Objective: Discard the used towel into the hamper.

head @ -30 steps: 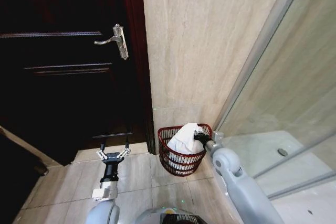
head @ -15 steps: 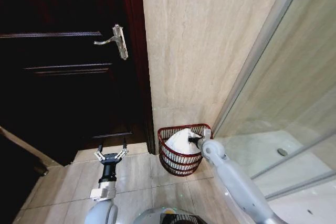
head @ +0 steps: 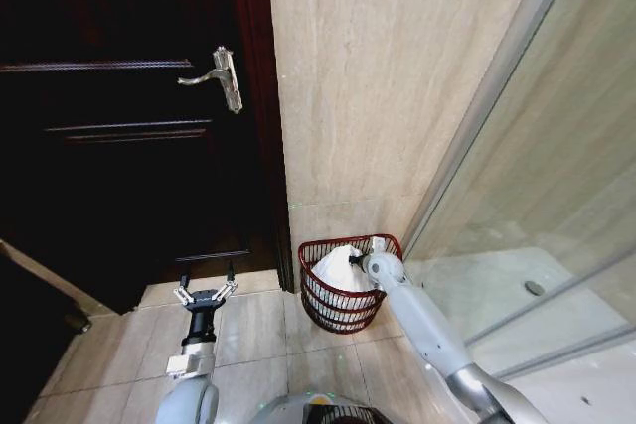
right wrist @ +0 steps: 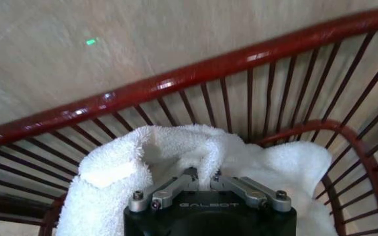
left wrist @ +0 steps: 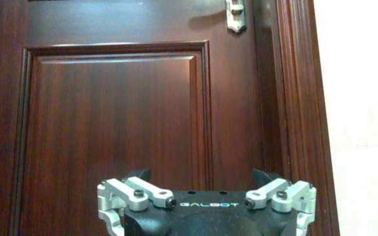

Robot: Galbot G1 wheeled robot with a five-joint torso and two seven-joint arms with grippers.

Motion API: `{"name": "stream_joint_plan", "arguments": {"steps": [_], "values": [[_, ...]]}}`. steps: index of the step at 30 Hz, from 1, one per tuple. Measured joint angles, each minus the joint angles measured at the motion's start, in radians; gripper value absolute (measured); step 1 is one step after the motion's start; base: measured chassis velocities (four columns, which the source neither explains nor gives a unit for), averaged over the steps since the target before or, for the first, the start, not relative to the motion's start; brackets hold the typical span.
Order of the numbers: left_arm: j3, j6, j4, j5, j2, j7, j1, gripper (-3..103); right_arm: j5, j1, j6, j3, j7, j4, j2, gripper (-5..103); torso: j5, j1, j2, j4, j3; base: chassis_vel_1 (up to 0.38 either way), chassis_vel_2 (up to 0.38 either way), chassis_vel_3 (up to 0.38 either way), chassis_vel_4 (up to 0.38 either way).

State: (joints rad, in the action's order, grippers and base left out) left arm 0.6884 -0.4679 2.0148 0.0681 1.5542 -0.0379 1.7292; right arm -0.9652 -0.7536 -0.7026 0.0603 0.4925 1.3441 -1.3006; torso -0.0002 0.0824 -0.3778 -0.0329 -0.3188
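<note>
The hamper [head: 340, 307], a small round red wire basket, stands on the floor in the corner between the tiled wall and the shower glass. The white towel [head: 333, 267] lies bunched inside it. My right gripper [head: 352, 260] reaches down into the basket and is shut on the towel [right wrist: 175, 152], just inside the rim [right wrist: 196, 73]. My left gripper [head: 206, 294] hovers open above the floor tiles, facing the dark wooden door [left wrist: 116, 123], with its fingers [left wrist: 140, 189] spread and nothing between them.
The dark door [head: 119, 146] with a metal handle [head: 221, 74] fills the left. A beige tiled wall [head: 388, 86] rises behind the basket. A shower glass panel [head: 537, 176] with a metal frame runs along the right. Floor tiles [head: 258, 345] lie in front.
My right gripper has moved down and forward with the towel, pushing it lower into the basket. The left arm has shifted slightly left.
</note>
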Motion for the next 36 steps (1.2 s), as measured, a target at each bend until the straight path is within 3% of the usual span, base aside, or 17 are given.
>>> {"name": "stream_joint_plan", "arguments": {"steps": [6, 10, 14, 17, 20, 22, 24, 27, 29, 30, 36], "values": [[-0.007, 0.01, 0.0, -0.001, 0.001, 0.0, -0.012, 100, 0.04, 0.003, 0.029, 0.019, -0.002, -0.028, -0.031, 4, 0.0001, 0.0, 0.0, -0.0001, 0.0, 0.0, 0.0, 0.0, 0.0], [-0.022, 0.018, 0.001, -0.01, 0.001, 0.0, -0.015, 100, 0.026, -0.001, 0.001, 0.021, 0.021, 0.015, -0.011, 4, 0.0003, 0.0, 0.0, -0.0004, 0.0, 0.0, 0.0, 0.0, 0.0], [-0.037, 0.026, 0.009, -0.014, 0.002, -0.002, -0.015, 100, 0.015, -0.022, -0.02, 0.02, 0.036, 0.066, 0.021, 14, 0.0004, 0.0, 0.0, -0.0004, 0.0, 0.0, 0.0, 0.0, 0.0], [-0.05, 0.034, 0.018, -0.017, 0.001, -0.005, -0.016, 100, 0.018, -0.106, -0.027, 0.026, 0.039, 0.203, 0.1, 31, 0.0003, 0.0, 0.0, 0.0, 0.0, 0.0, 0.0, 0.0, 0.0], [-0.052, 0.035, 0.023, -0.017, 0.001, -0.005, -0.014, 100, 0.033, -0.142, -0.028, 0.034, 0.035, 0.236, 0.125, 37, 0.0005, 0.0, 0.0, 0.0002, 0.0, 0.0, 0.0, 0.0, 0.0], [-0.054, 0.033, 0.037, -0.017, 0.002, -0.006, -0.003, 100, 0.087, -0.182, -0.026, 0.062, 0.017, 0.252, 0.156, 53, 0.0006, 0.0, 0.0, 0.0, 0.0, 0.0, 0.0, 0.0, 0.0], [-0.054, 0.031, 0.042, -0.017, 0.002, -0.006, 0.003, 100, 0.096, -0.19, -0.024, 0.076, 0.014, 0.255, 0.162, 53, 0.0006, 0.0, 0.0, 0.0001, 0.0, 0.0, 0.0, 0.0, 0.0], [-0.055, 0.017, 0.05, -0.018, 0.002, -0.006, 0.019, 100, 0.107, -0.201, -0.018, 0.097, 0.014, 0.291, 0.175, 70, 0.0002, 0.0, 0.0, 0.0001, 0.0, 0.0, 0.0, 0.0, 0.0], [-0.055, 0.014, 0.051, -0.018, 0.002, -0.006, 0.024, 100, 0.107, -0.201, -0.017, 0.097, 0.016, 0.305, 0.177, 70, 0.0004, 0.0, 0.0, 0.0, 0.0, 0.0, 0.0, 0.0, 0.0], [-0.056, 0.009, 0.054, -0.019, 0.001, -0.007, 0.03, 100, 0.107, -0.197, -0.012, 0.092, 0.02, 0.33, 0.18, 80, 0.0005, 0.0, -0.001, -0.0001, 0.0, 0.0, 0.0, 0.0, 0.0], [-0.056, -0.001, 0.062, -0.021, 0.002, -0.007, 0.038, 100, 0.07, -0.14, -0.008, 0.051, 0.091, 0.379, 0.187, 99, 0.0002, 0.0, -0.001, -0.0002, 0.0, 0.0, 0.0, 0.0, 0.0]]}}
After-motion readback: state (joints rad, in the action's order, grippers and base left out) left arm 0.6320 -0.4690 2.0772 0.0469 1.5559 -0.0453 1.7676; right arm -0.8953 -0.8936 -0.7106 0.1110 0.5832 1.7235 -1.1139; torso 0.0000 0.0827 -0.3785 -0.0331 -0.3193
